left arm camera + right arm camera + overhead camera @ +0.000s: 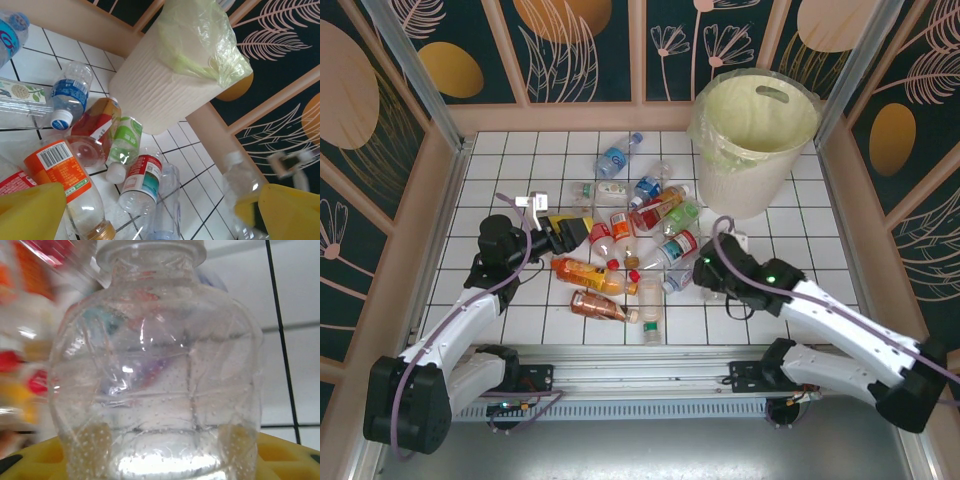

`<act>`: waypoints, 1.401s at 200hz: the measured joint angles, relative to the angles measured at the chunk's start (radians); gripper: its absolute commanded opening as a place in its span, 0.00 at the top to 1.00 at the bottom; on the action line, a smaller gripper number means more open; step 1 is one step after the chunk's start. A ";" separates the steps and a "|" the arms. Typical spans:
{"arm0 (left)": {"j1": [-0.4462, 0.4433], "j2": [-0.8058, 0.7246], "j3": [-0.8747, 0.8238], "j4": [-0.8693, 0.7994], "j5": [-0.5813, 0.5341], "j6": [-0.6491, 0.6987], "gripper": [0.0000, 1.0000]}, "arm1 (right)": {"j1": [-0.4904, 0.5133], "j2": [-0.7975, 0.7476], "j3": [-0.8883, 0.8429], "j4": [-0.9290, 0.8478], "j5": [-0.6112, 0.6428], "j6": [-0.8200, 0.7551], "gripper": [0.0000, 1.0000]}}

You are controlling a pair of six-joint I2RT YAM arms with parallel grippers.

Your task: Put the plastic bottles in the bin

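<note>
While left pincer point(160, 214) gapes, right wrist view shows right pincer point(159, 462) flanking clear bottle point(160, 365), grip unclear.

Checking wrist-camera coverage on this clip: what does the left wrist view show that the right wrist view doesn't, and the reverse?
Left wrist view: the bin with its clear liner, and several lying bottles, among them a blue-labelled bottle and a green-labelled bottle, seen between the open yellow fingers of the left gripper.
Right wrist view: one clear bottle with a white cap, very close, between the yellow fingers of the right gripper; whether they grip it I cannot tell.
Both: the white tiled table and plastic bottles on it.
</note>
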 measured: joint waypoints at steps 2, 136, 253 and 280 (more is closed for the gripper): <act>0.000 0.000 0.000 0.002 0.001 0.000 0.01 | 0.000 -0.010 0.010 0.000 0.001 -0.008 0.47; -0.013 -0.013 0.047 0.103 0.078 -0.048 0.01 | -0.422 0.311 0.719 0.240 -0.118 -0.497 0.49; -0.016 -0.023 0.066 0.046 0.051 -0.048 0.01 | -0.719 0.830 1.291 0.102 -0.169 -0.616 0.49; -0.019 -0.024 0.066 0.043 0.051 -0.048 0.01 | -0.740 0.885 1.306 0.054 -0.169 -0.623 0.49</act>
